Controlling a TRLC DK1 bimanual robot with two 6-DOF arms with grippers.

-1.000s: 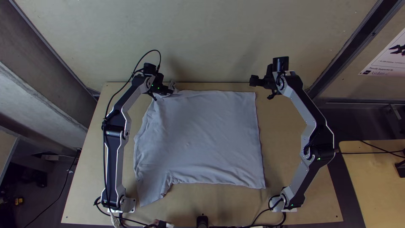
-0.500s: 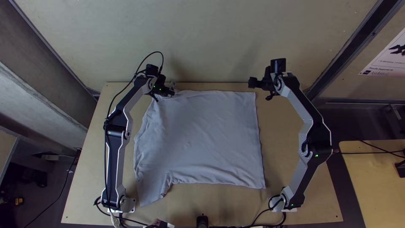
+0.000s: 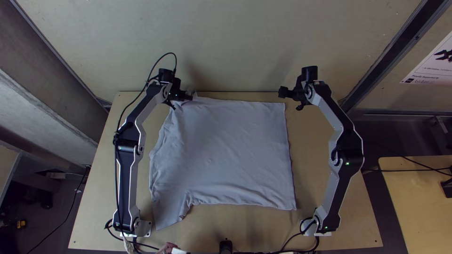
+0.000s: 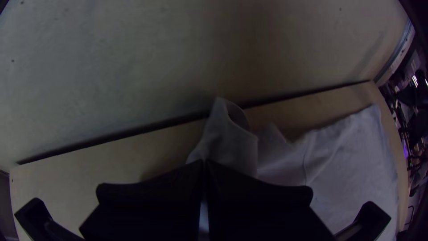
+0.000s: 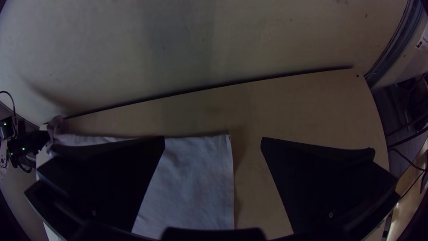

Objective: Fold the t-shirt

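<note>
- Pale grey cloth t-shirt [image 3: 226, 150]: spread nearly flat on light wooden table [image 3: 339, 211], covers middle of it. Body creased, more wrinkled along left side.
- Near-left: sleeve [image 3: 169, 211] sticks out twd table's near edge, just beside L arm's base. Small bunch where it meets the shirt's near edge.
- Right edge runs fairly straight, far-R corner to near-R corner, bare wood alongside.
- L gripper, two wide flat black fingers [image 3: 190, 97]: at shirt's far-L corner. L wrist cam: fingers together, pinching cloth; a bit of fabric [image 4: 227, 143] pokes up past the tips w/ a curled loop at top.
- Cloth next to that grip is ruffled, rest of far edge approx straight.
- R gripper, same flat black type [image 3: 283, 91]: up by table's far edge, near shirt's far-R corner [image 5: 228, 137], off the cloth. R wrist cam: fingers wide apart, nothing btwn them, empty.
- Black cable [image 3: 123, 110] runs along L arm, loops above its wrist.
- Pale wall [image 3: 235, 42] behind table's far edge; 2nd wooden table [image 3: 419, 202] off to the right.
</note>
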